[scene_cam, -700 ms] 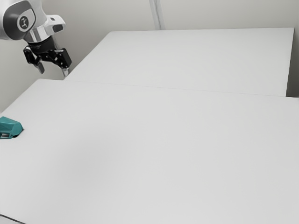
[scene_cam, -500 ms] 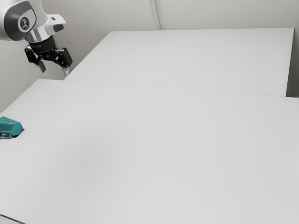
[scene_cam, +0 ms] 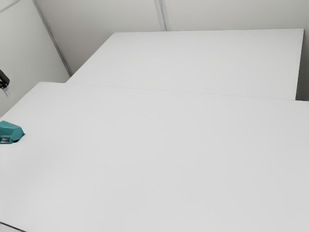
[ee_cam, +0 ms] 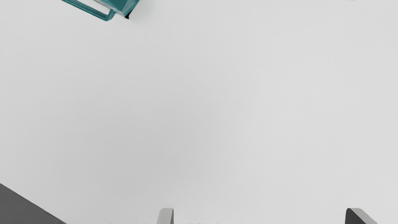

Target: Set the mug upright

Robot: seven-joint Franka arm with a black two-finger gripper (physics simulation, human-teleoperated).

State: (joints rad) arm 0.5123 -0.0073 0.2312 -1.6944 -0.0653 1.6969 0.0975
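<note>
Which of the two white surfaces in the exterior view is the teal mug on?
The nearer surface, this side of the seam; the mug rests on it at the exterior view's left. The farther surface lies beyond.

Black end effector (scene_cam: 4, 79) with light grey, round-cornered fingertips (ee_cam: 165, 216), one inner face charcoal

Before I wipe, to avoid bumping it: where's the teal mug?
The teal mug is on the white table at the exterior view's left edge, lower in that view than the gripper.
</note>
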